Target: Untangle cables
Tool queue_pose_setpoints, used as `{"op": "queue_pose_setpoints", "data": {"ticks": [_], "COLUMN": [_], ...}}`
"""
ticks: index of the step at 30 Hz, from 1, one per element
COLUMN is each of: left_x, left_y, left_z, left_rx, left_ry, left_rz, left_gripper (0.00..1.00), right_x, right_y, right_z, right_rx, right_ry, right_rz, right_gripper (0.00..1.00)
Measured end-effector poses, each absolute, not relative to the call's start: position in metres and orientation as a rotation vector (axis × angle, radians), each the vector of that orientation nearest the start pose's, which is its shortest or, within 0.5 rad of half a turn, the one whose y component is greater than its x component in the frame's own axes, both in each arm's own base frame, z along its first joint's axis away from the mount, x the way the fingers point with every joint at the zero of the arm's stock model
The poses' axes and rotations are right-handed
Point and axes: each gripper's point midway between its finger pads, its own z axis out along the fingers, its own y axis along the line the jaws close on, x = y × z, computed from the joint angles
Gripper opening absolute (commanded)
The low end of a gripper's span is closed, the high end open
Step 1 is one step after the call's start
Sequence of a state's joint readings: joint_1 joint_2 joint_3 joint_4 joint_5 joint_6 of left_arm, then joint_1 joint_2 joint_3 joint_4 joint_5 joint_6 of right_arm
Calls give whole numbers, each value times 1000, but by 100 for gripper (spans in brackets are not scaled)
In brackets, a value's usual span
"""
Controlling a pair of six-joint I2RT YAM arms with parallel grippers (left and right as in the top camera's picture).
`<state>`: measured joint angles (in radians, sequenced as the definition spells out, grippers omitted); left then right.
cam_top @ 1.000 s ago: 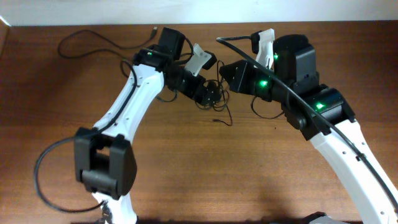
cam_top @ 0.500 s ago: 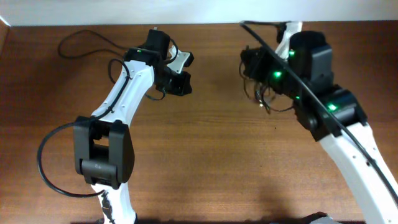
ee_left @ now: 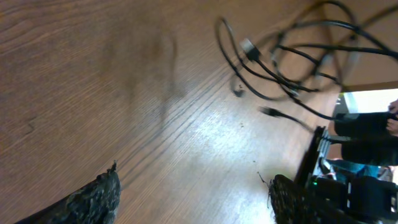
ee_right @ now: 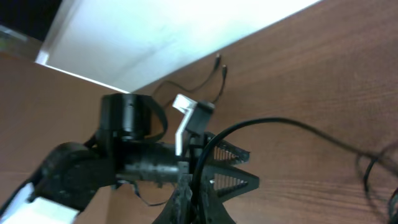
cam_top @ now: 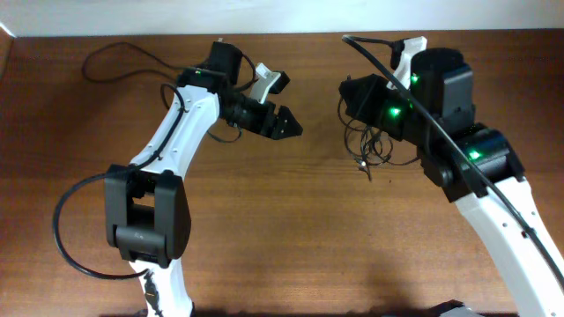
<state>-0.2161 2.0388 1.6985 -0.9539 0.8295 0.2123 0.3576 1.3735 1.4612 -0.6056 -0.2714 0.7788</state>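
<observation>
A loose bunch of thin black cables hangs above the table right of centre. My right gripper is shut on it from above. In the right wrist view its jaws pinch a black cable that arcs away to the right. My left gripper stands open to the left of the bunch, apart from it. In the left wrist view its dark fingertips are spread wide over bare wood, and the cables hang ahead with small plugs showing.
Another thin black cable winds along the far left of the table, its plug near the back edge; its ends show in the right wrist view. A white wall borders the table's back. A thick arm cable loops at front left.
The arms have drawn apart and the bunch went right with the right gripper. The left gripper still stands open and has shifted slightly right.
</observation>
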Motion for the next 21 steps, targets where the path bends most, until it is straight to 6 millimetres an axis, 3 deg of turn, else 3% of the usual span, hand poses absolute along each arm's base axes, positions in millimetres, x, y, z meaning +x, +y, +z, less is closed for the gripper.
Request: {"op": "queue_pose_setpoints", "data": {"ticks": [3, 6, 14, 19, 21], "left_x": [402, 402, 410, 400, 400], "left_y": [-219, -221, -233, -257, -262], "left_z": [157, 162, 144, 143, 144], "left_rx": [732, 752, 872, 927, 943], "left_ry": [2451, 2410, 2425, 2426, 2411], "left_rz": [-1308, -1344, -1110, -1111, -1101], "left_gripper": [80, 82, 82, 82, 90], "right_x": [378, 382, 370, 366, 364], "right_y": [190, 194, 216, 222, 224], "right_z": [326, 334, 348, 352, 352], "right_rx": [300, 293, 189, 169, 166], "right_ry": [2223, 2187, 2178, 2178, 2179], "right_rz": [939, 967, 1149, 1204, 1217], "right_gripper": [4, 4, 4, 4, 4]}}
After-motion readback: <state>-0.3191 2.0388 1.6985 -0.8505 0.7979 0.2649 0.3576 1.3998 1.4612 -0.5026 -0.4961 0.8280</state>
